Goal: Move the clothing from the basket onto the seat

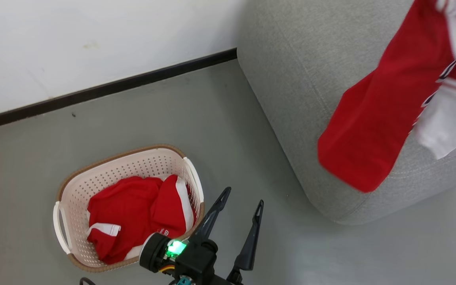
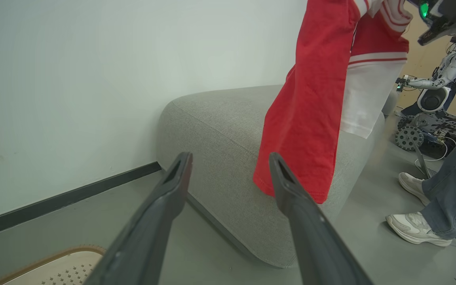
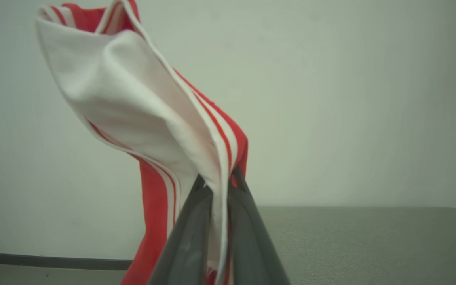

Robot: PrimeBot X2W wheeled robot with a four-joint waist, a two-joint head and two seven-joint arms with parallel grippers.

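Right hand (image 3: 219, 176) clamped on red garment (image 1: 370, 130) over seat (image 1: 291, 79) | left hand (image 1: 243, 196) apart near basket (image 1: 113, 174)

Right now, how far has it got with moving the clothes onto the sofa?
About halfway at best. Done: one red garment is out of the basket. In hand: the right hand pinches it, and it hangs over the sofa cushion, not yet laid down. Left: release it there, then fetch the second red garment, crumpled in the basket. The left hand is open beside it.
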